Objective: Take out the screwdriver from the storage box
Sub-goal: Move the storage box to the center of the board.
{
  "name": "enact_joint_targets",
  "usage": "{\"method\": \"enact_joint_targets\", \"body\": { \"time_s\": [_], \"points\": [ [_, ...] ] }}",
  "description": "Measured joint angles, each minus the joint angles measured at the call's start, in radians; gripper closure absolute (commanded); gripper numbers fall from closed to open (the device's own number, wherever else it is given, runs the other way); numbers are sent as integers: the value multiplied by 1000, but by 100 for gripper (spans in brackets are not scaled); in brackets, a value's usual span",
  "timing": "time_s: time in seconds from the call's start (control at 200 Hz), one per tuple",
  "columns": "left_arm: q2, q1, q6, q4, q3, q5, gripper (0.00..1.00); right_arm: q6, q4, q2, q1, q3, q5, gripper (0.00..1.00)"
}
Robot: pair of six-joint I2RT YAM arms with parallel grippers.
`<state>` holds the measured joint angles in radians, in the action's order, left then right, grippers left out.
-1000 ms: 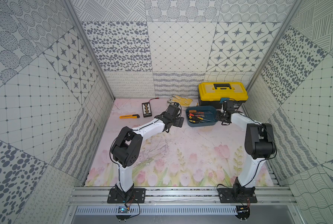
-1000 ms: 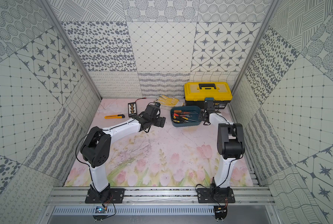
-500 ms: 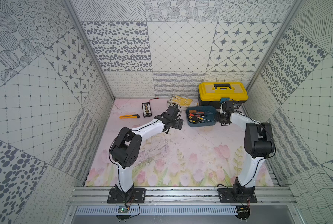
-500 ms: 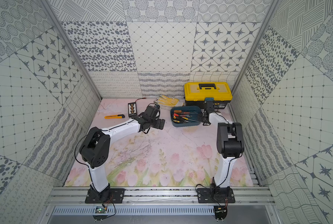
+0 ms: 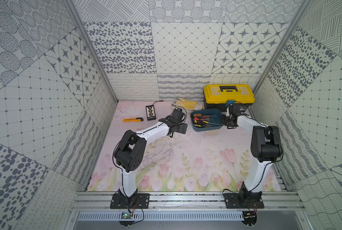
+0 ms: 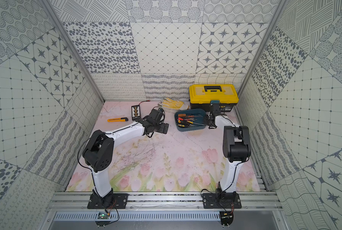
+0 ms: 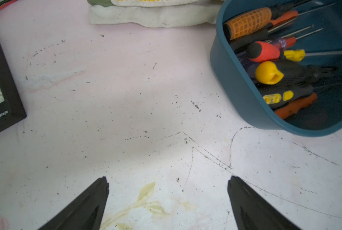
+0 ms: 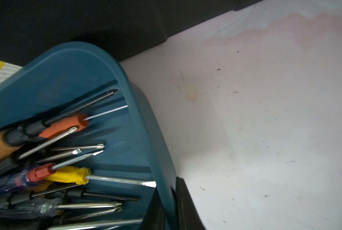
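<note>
The right claw (image 8: 167, 192) pinches the right end wall of the one storage box (image 5: 205, 128), upper centre-right in a top view; the left claw (image 7: 167, 179) hangs spread and empty just left of it; roughly ten screwdrivers (image 7: 263, 52), perhaps more underneath, lie inside, handles left toward that claw, shafts right.

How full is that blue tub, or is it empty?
Partly full: the storage box holds a loose heap of screwdrivers lying flat; bare floor shows past their tips in the right wrist view.
</note>
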<state>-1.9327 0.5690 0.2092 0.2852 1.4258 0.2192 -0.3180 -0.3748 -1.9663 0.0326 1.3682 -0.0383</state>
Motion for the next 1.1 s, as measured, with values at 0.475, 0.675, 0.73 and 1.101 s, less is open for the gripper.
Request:
{"method": "enact_joint_targets", "body": {
  "time_s": [0.475,0.675,0.73,1.101],
  "points": [
    [9,0,-5,23,4,31,1,38,-56,24,91,-11,16,100],
    [47,-2,-13,39,-19,48,1,68,-70,26,137,-11,-1,100],
    [59,-4,-17,41,-29,51,1,75,-71,26,149,-10,-8,100],
    [134,-62,-69,85,-35,34,1,167,-114,-3,285,47,-90,100]
  ]
}}
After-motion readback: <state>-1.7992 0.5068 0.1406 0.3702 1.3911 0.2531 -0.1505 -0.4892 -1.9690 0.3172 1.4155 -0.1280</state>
